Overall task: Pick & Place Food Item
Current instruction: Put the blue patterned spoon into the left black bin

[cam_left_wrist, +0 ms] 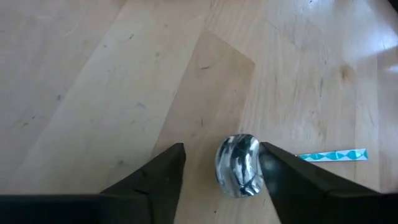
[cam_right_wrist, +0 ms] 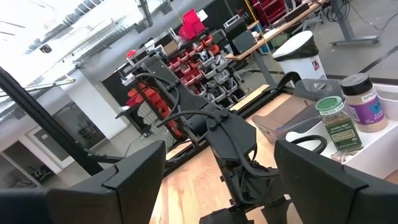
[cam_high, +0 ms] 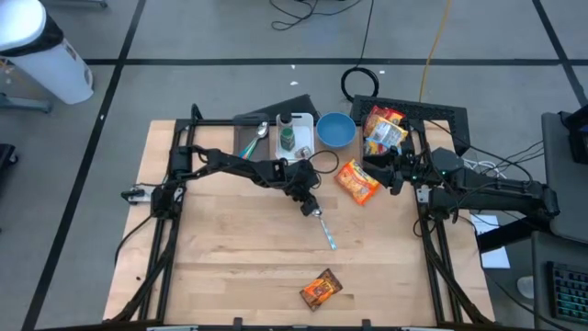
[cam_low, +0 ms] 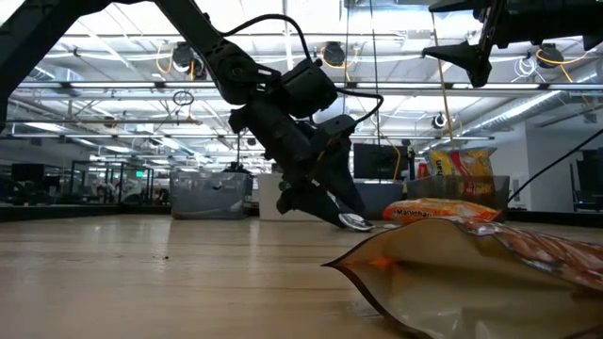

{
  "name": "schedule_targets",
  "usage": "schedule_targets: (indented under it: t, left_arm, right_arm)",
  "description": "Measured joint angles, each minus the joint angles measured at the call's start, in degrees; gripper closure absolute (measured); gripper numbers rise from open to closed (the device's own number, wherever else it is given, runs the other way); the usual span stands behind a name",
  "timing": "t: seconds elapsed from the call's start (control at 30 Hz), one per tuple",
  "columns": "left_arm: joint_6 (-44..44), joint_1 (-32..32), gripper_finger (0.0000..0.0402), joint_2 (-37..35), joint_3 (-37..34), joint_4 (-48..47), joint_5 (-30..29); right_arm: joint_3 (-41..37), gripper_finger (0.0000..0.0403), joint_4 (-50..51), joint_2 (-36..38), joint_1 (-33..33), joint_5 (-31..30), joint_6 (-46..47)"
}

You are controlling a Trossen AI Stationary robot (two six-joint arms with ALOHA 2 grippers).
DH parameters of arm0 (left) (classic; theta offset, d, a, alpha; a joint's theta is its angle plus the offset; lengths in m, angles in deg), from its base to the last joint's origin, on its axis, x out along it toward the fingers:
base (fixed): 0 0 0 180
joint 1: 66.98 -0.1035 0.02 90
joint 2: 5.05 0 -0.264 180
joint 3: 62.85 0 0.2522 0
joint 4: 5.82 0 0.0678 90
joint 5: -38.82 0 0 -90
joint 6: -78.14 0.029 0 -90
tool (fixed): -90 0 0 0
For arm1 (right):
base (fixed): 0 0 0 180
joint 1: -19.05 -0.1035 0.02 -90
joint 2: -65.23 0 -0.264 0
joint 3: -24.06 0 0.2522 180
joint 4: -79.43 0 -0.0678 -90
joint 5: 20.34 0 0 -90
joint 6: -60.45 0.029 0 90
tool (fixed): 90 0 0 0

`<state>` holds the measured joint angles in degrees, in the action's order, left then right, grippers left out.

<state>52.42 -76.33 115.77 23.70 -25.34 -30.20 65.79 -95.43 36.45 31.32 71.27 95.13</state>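
Observation:
A spoon (cam_high: 323,227) with a shiny bowl (cam_left_wrist: 237,164) and a teal handle (cam_left_wrist: 333,155) lies on the wooden table. My left gripper (cam_high: 310,204) is open and tips down over it, one finger on either side of the bowl, as the low view (cam_low: 344,218) also shows. An orange snack bag (cam_high: 356,180) lies flat near the table's right side. Another snack bag (cam_high: 321,290) lies near the front edge. My right gripper (cam_high: 375,171) is open and empty, raised above the table (cam_low: 479,58) beside the orange bag. My left gripper comes at the spoon's bowl (cam_left_wrist: 249,163) slanting down from the table's left. One finger (cam_left_wrist: 283,177) stands right beside the bowl's edge; I cannot tell whether it touches. The spoon lies flat on the table.
A blue bowl (cam_high: 335,129), a white tray with spice jars (cam_high: 296,134) and a second spoon (cam_high: 254,142) stand at the far edge. A black bin (cam_high: 432,115) at the far right holds more snack bags (cam_high: 384,127). The near left of the table (cam_high: 230,257) is bare wood.

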Motion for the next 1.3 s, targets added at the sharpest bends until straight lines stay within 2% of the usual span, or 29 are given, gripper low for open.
schedule_targets:
  t: [0.3, 0.5, 0.7, 0.83, 0.97, 1.3]
  left_arm:
    - [-0.07, -0.07, 0.0311, 0.13, -0.15, -0.41, 0.42]
    - [-0.45, -0.33, 0.0387, 0.26, -0.26, -0.64, 6.45]
    - [-2.49, -1.33, 0.0391, -0.05, -0.32, -1.13, 12.09]
    - [-1.29, -1.51, 0.0395, -2.49, -0.5, -4.23, 11.46]
    - [2.76, -1.73, 0.0397, -8.25, -0.41, -9.92, 8.43]
    - [9.5, -3.92, 0.0398, -28.34, -0.32, -26.79, -5.34]
  right_arm:
    - [0.0, 0.011, 0.33, 0.0, 0.0, -0.07, -0.87]
    - [0.0, 0.011, 0.33, 0.0, 0.0, -0.24, -0.92]
    - [0.0, 0.011, 0.37, 0.0, 0.02, -0.29, -1.09]
    - [0.0, 0.011, 0.37, -0.09, 0.01, -0.29, -1.09]
    - [0.0, 0.011, 0.6, -0.15, 0.0, -0.28, -1.08]
    - [0.0, 0.011, 0.77, -0.18, 0.02, -0.18, -0.94]
